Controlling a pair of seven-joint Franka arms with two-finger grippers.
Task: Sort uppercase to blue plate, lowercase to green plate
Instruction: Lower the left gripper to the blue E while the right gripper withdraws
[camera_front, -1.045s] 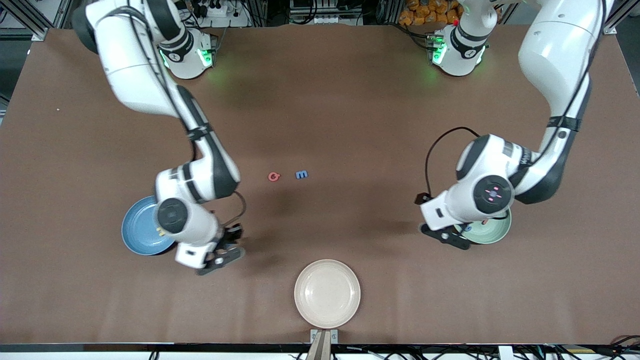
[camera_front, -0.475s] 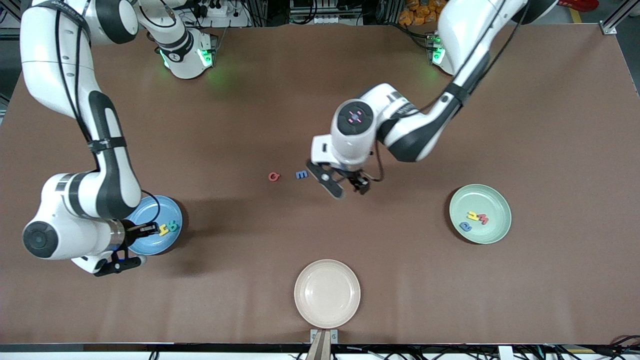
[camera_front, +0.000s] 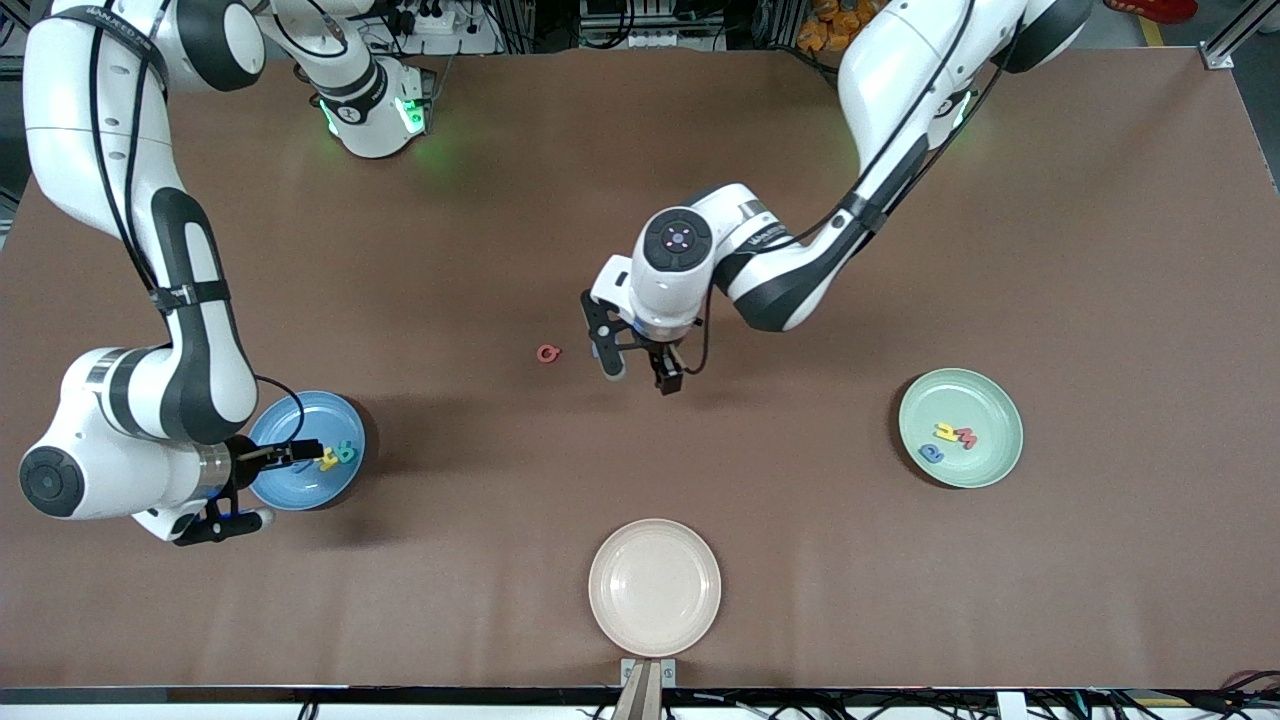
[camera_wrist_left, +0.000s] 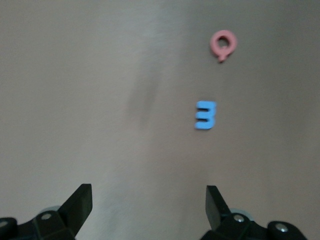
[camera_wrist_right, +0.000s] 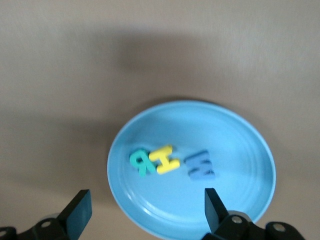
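The blue plate (camera_front: 322, 406) holds three uppercase letters: a teal R (camera_wrist_right: 141, 161), a yellow H (camera_wrist_right: 165, 159) and a blue M (camera_wrist_right: 200, 166). My right gripper (camera_front: 280, 483) hangs open and empty over that plate's rim. The green plate (camera_front: 985, 400) carries three lowercase letters: yellow (camera_front: 945, 432), red (camera_front: 965, 437) and blue (camera_front: 931, 453). A red Q (camera_front: 547, 352) and a small blue m (camera_wrist_left: 205, 115) lie mid-table. My left gripper (camera_front: 640, 375) is open and empty just beside the blue m, which the hand hides in the front view.
A cream-white plate (camera_front: 655, 587) sits at the table edge nearest the front camera, with nothing in it. Bare brown tabletop surrounds the two loose letters.
My right gripper has opened and the blue M now lies in the blue plate. My left arm has swung from the green plate to the middle of the table, beside the blue m.
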